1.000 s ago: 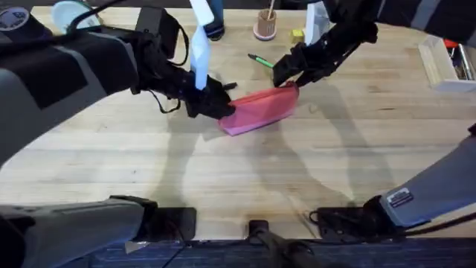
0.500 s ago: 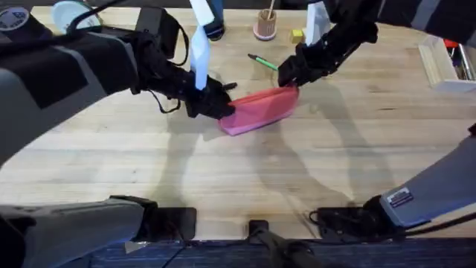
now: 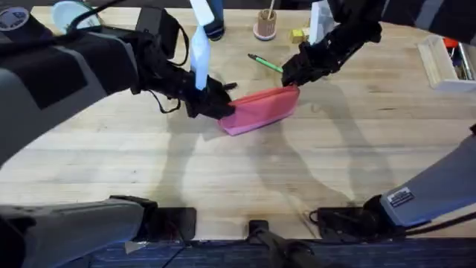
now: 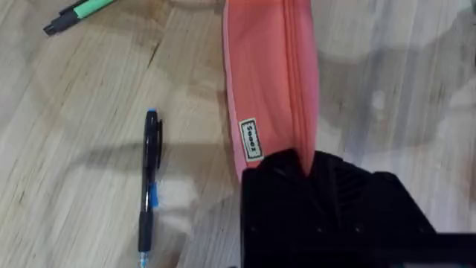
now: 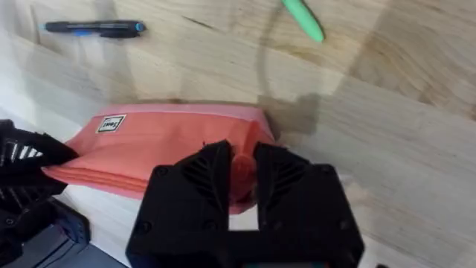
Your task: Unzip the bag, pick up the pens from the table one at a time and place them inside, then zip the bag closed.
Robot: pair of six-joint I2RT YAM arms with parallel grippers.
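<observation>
Now | left fingers [image 4: 309, 167] clamp bag [image 3: 260, 109] end | right fingers [image 5: 243, 175] above bag

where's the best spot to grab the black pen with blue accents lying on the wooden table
Grip the slim black pen with blue accents across its mid-barrel, coming straight down from above with the fingers set across its length. It lies flat on the light wooden table, apart from the pink pouch, with bare wood on both sides.
</observation>
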